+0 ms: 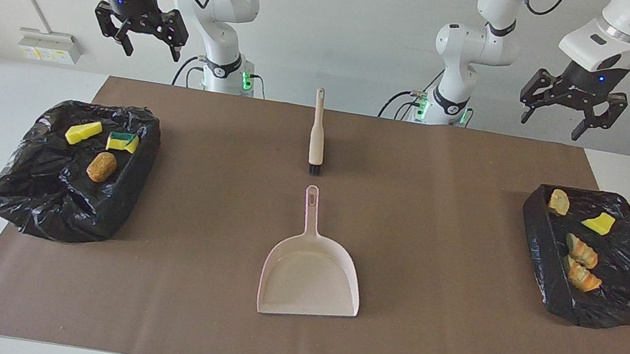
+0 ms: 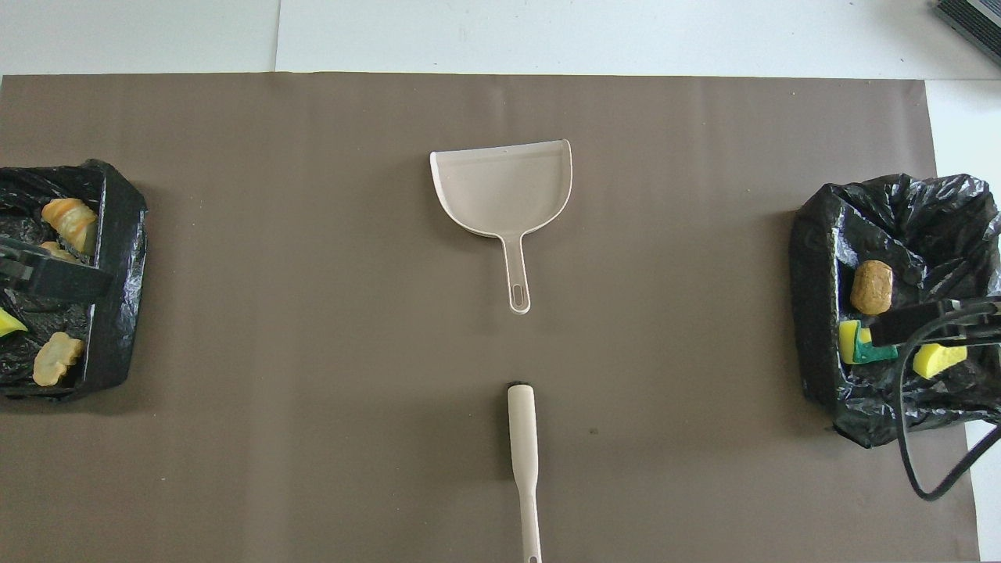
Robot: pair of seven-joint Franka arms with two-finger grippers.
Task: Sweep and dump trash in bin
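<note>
Apparently finished: trash [image 1: 102,166] in both bins [image 1: 129,187], dustpan [image 1: 311,276] and brush [image 1: 317,140] mid-surface, left gripper [image 1: 567,112] and right gripper [image 1: 140,32] raised, jaws wide, empty.

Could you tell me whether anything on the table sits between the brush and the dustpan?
Nothing visible does. The brush lies nearer to the robots, in line with the dustpan, whose handle points at its bristles across bare brown mat. The trash already lies in the two black-lined bins at the table's ends.
</note>
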